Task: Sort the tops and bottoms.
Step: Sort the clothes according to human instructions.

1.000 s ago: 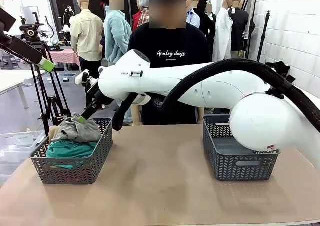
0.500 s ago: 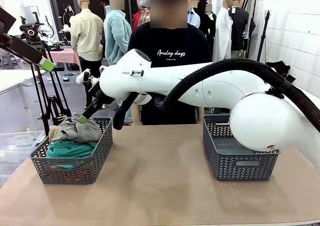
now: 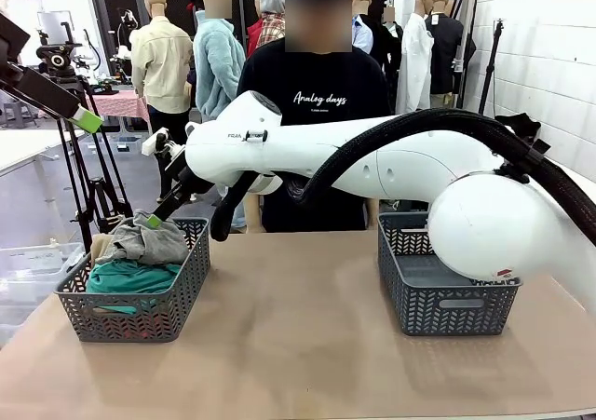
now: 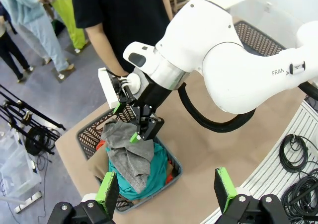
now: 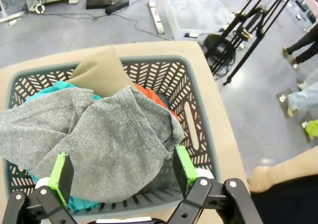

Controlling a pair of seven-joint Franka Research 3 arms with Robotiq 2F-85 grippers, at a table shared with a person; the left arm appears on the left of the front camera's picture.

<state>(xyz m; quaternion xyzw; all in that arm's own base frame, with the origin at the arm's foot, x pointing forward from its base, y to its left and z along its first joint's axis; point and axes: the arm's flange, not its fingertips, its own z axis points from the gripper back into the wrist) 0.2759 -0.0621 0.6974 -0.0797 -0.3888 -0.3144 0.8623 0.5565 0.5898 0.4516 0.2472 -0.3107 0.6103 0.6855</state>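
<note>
Two arms show: right gripper (image 4: 140,130), jaws apart, straddles the grey garment (image 3: 149,240) atop the left basket (image 3: 140,313); left gripper (image 4: 166,188), jaws apart, hangs high above.

White arm (image 3: 372,155), black corrugated cable (image 3: 438,122)

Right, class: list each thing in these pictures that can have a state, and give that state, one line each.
Right end effector: open, fingers either side of the grey garment.
Left end effector: open, holding nothing, high above the table.
Grey garment: crumpled, top of the pile.
Teal garment: under the grey.
Tan garment: at the basket's wall.
Left basket: full.
Right basket: looks empty.
</note>
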